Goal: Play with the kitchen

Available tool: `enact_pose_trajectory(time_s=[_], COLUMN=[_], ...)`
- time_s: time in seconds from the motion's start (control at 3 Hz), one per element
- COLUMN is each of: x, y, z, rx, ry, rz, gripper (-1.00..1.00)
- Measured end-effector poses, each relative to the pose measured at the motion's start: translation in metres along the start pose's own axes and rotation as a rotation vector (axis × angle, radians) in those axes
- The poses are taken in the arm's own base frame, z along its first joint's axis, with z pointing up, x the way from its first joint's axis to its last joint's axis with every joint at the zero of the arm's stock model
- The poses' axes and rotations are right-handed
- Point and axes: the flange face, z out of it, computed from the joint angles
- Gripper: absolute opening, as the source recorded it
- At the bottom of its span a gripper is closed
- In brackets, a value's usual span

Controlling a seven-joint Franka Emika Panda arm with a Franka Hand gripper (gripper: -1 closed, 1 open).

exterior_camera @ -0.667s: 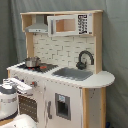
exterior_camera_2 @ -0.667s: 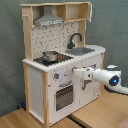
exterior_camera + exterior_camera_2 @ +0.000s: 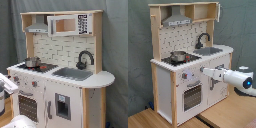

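Barely begun, by the look of it — the kitchen (image 3: 190,60) stood upright on a wooden tabletop (image 3: 158,119) before a grey curtain (image 3: 240,25), and nothing on it looked disturbed as far as the pictures showed. In the second exterior view the arm (image 3: 230,76) reached in from the right, its white tip close to the lower front panel, just right of the knobs (image 3: 189,76) and above the oven door (image 3: 191,96). Whether it touched the panel could not be told, nor whether its jaws stood wide or narrow. In the first exterior view only a white part of the arm (image 3: 7,84) showed at the left edge.

The oven door was closed, and so, it seemed, was the cupboard door (image 3: 63,106) beside it. A small metal pot (image 3: 32,62) sat on the stovetop (image 3: 35,66), with something red just beside it. The sink (image 3: 73,73) held nothing visible, and the black faucet (image 3: 85,59) curved over its far side. Up top, the grey hood (image 3: 38,25) hung on one side and a little microwave (image 3: 70,24) sat on the other.

So all the play was left, I judged: a knob to turn, a door to pull, the pot to lift. Little stood in the way — only the counter's overhang (image 3: 183,64) above the tip, which would crowd any upward move toward the pot.
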Motion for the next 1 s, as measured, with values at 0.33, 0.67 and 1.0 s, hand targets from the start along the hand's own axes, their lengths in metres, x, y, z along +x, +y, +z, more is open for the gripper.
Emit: enact_pose_trajectory(time_s=[0.33, 0.67, 1.0], x=[0.016, 0.03, 0.038], y=[0.008, 0.01, 0.005], z=[-0.018, -0.032, -0.038], rx=[-0.006, -0.005, 0.004], ry=[0.012, 0.018, 0.011], rz=[0.068, 0.146, 0.253], gripper=[1.0, 1.0, 1.0])
